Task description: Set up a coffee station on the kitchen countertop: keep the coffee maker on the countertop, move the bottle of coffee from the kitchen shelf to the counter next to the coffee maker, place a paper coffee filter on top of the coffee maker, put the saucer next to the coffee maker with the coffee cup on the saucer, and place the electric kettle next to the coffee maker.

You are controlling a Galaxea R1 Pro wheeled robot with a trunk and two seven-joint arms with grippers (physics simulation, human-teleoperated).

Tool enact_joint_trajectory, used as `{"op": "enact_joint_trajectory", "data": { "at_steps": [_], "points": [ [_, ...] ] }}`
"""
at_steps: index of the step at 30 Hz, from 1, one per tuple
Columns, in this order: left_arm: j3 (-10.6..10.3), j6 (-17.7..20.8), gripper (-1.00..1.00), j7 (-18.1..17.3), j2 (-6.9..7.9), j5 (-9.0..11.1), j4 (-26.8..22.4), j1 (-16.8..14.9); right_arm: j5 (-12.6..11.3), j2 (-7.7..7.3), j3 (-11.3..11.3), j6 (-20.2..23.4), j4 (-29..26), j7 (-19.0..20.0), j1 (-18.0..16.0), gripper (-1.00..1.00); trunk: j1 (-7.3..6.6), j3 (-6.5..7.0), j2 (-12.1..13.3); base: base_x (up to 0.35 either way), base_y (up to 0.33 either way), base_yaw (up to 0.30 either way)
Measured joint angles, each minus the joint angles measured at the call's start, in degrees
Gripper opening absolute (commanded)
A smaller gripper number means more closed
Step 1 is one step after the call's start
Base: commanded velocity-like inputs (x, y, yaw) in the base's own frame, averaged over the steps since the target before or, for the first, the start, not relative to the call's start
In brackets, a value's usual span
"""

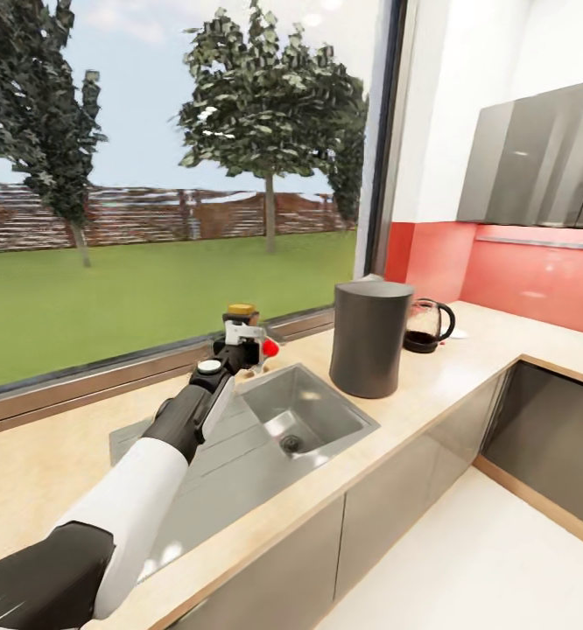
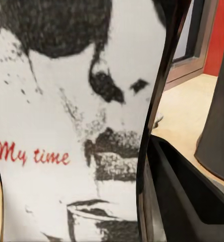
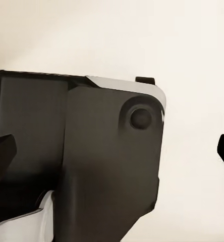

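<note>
My left gripper (image 1: pixel 244 343) is shut on the bottle of coffee (image 1: pixel 241 311), whose yellow lid pokes up above the fingers. I hold it over the back edge of the sink, left of the coffee maker (image 1: pixel 369 337). Up close, the left wrist view has the jar's white label (image 2: pixel 76 126) with red "My time" lettering, one dark finger (image 2: pixel 185 201) beside it and the coffee maker (image 2: pixel 219 121) just beyond. The electric kettle (image 1: pixel 426 325) stands right behind the coffee maker on the kitchen countertop (image 1: pixel 467 363). A small white patch (image 1: pixel 456 333) by the kettle may be the saucer. My right gripper (image 3: pixel 112 151) is open, fingertips wide apart.
A steel sink (image 1: pixel 305 411) with a drainboard (image 1: pixel 195 472) is set into the counter under my left arm. A large window (image 1: pixel 169 175) runs along the back. Red backsplash (image 1: pixel 537 271) and grey wall cabinets (image 1: pixel 545 157) line the right-hand run. White floor (image 1: pixel 484 560) lies in the corner.
</note>
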Motion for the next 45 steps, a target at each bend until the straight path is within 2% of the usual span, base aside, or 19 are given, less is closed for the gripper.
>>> {"op": "enact_joint_trajectory", "data": {
  "at_steps": [4,29,35,38,39,42,45],
  "points": [
    [0.0,-0.1,-1.0,-0.4,0.0,0.0,0.0,1.1,-0.1,0.06,-0.1,0.0,-0.1,0.0,0.0,1.0,0.0,0.0,0.0,0.073,-0.27,0.0],
    [-0.1,0.0,-1.0,-0.6,-0.21,0.0,0.1,1.7,-0.1,0.11,-0.1,0.0,-0.1,0.0,0.0,1.0,-0.01,0.0,0.0,0.179,-0.274,0.0],
    [-0.1,-0.4,-1.0,-0.6,-0.21,-0.1,0.0,4.8,-0.1,0.11,-0.1,0.0,-0.1,0.0,0.0,1.0,-0.01,-0.01,0.0,0.142,-0.279,0.0],
    [-0.2,-3.1,-1.0,-0.8,-0.07,-0.1,0.0,7.6,-0.1,0.11,-0.1,0.0,-0.1,0.0,0.0,1.0,-0.01,-0.01,0.0,0.147,-0.279,0.0],
    [-0.6,-4.2,-1.0,-0.8,-0.03,-0.1,0.0,8.5,-0.1,0.11,-0.1,0.0,-0.1,0.0,0.0,1.0,-0.01,-0.01,0.0,0.154,-0.279,0.0],
    [-4.3,-7.4,-1.0,-0.8,0.19,-0.2,0.0,12.6,-0.1,0.1,-0.1,0.0,-0.1,0.0,0.0,1.0,-0.01,0.0,0.0,0.132,-0.193,0.0],
    [-4.8,-8.9,-1.0,-0.7,0.34,-0.4,-0.1,14.3,-0.1,0.1,-0.1,0.0,-0.1,0.0,0.0,1.0,0.0,0.0,0.0,0.037,-0.046,0.0]
  ]
}}
